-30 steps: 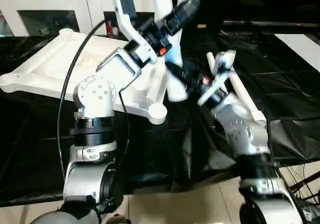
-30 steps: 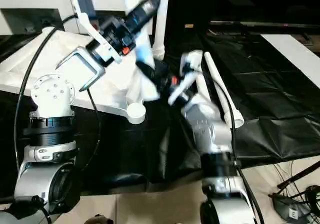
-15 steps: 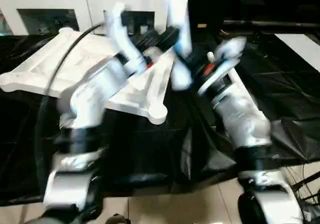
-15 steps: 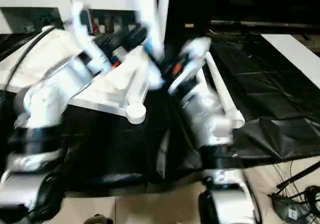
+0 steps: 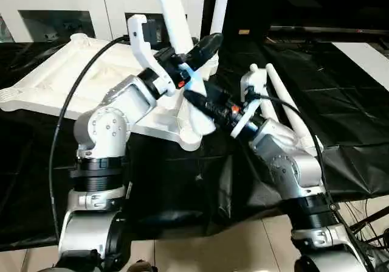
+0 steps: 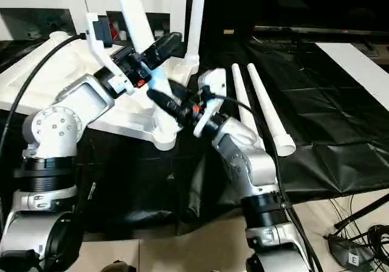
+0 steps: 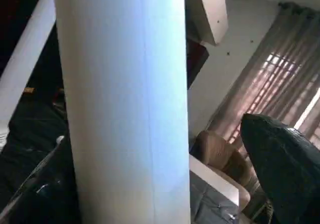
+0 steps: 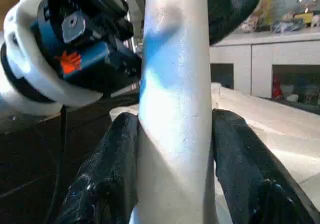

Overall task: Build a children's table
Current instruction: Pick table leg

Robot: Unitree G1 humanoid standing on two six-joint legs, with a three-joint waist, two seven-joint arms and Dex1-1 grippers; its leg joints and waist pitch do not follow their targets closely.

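Here both grippers clamp one white leg point(image 5: 182, 47) rising from the near corner socket of the upturned table top point(image 5: 73, 77) on the black-draped work table point(image 6: 340, 101). The right gripper point(image 8: 175, 149) pinches it low, the left gripper point(image 5: 193, 53) just above. Another leg point(image 6: 196, 16) stands in a farther socket; two spare legs point(image 6: 267, 111) lie beside the top.

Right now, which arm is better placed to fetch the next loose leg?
Right. Both loose legs lie on the black cloth beside the right forearm; the left arm sits over the tabletop, farther off.
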